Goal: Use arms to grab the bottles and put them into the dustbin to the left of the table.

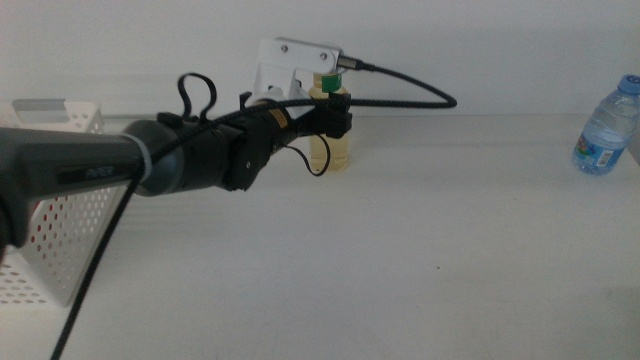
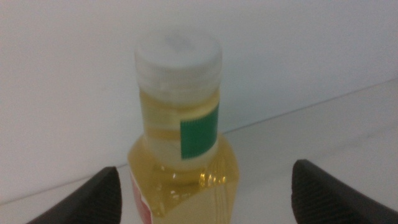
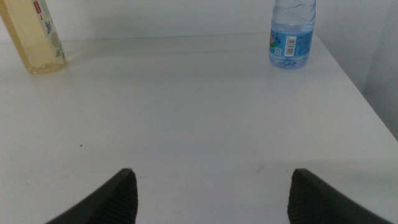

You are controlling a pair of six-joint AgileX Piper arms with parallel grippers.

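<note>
Off at the table's left edge stands the dustbin, a white basket with round holes in its sides, partly covered in the middle view by the left arm that reaches across from that side. At the far right of the table, well apart from everything else, the small water bottle with a blue cap stands upright; the right wrist view shows its lower body and label with bare tabletop between it and the camera. The yellow bottle stands upright near the back of the table, by the wall. A black cable loops from the white wrist housing above it and runs off to the right, passing over the bottle's top in the middle view. The left gripper is at the level of the bottle's shoulders, and its dark body leaves the green label above it in view. In the left wrist view the yellow bottle fills the centre, its white cap and green neck label close to the lens. The left gripper is spread wide, one jaw on each side of the bottle's shoulders with clear gaps, touching nothing. The right gripper waits low over bare table, likewise wide and holding nothing; the yellow bottle shows at the far corner of its view.
</note>
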